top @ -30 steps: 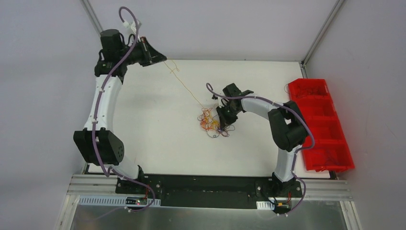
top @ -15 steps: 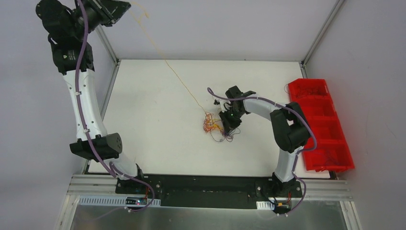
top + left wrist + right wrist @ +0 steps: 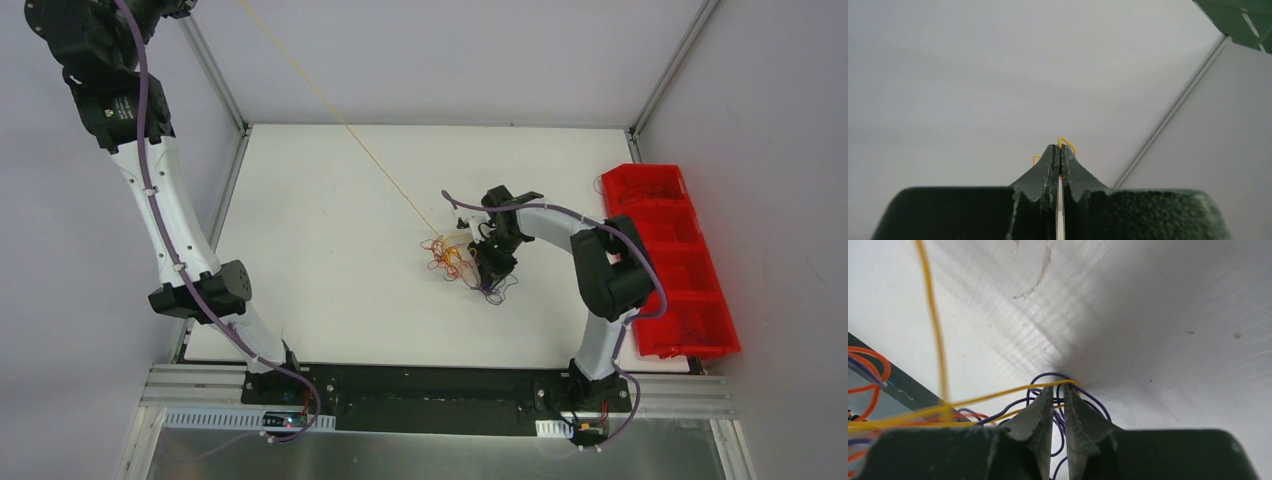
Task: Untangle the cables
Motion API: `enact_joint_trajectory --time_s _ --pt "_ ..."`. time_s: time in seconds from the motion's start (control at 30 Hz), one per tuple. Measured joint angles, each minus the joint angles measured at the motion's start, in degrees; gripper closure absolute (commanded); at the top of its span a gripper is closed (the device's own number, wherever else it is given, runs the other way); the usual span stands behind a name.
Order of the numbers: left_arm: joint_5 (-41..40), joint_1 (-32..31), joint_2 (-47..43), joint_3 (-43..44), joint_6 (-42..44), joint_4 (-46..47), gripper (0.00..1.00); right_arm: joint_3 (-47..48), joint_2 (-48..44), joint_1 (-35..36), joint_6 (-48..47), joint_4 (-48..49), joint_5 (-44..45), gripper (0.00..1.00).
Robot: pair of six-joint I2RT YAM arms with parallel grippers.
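Above the table [image 3: 320, 260], yellow cable [image 3: 340, 120] tauter

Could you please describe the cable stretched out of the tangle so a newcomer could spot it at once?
On the white table, find the tangle of cables at the right gripper. One yellow cable leaves it, rises toward the far left and ends in the shut left gripper. It alone is straight and taut; the rest lie curled.

The cables [image 3: 455, 262] form a small orange, red, yellow and purple tangle right of centre. One yellow strand [image 3: 370, 152] stretches taut, diagonally far-left.
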Motion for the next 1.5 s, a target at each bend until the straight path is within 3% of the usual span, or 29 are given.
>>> enact_joint_trajectory --time_s 0.2,0.4,0.7,0.93,1.2,1.33,1.5 --pt "-7.6 4.3 0.2 2.0 -0.9 0.0 1.00 -0.1 0.0 0.0 -1.0 -2.2 1.2 1.00" --pt "-14.8 7.3 0.0 2.1 -0.7 -0.6 1.00 -1.1 0.0 -2.9 -2.6 -6.4 2.7 1.00" --pt "-19.1 10.0 0.2 0.0 1.7 -5.6 1.00 -4.7 -2.2 -15.3 -7.7 -11.5 8.8 1.00" --pt "-24.5 13.0 1.6 2.4 4.8 -9.3 1.00 -6.3 -2.8 -18.8 -10.9 -13.1 10.7 1.00" --pt "-20.8 13.3 1.0 -2.6 7.9 -10.7 1.00 -5.6 -2.8 -21.0 -12.9 -14.6 12.0 1.00" --pt "-8.5 12.0 -2.8 -16.0 7.7 -8.7 1.00 -0.3 -2.8 -19.8 -12.6 -16.3 9.8 1.00" --pt "3.0 2.9 -13.0 -45.9 16.4 -11.8 1.00 6.3 -2.9 -13.2 -11.3 -16.2 6.7 1.00"
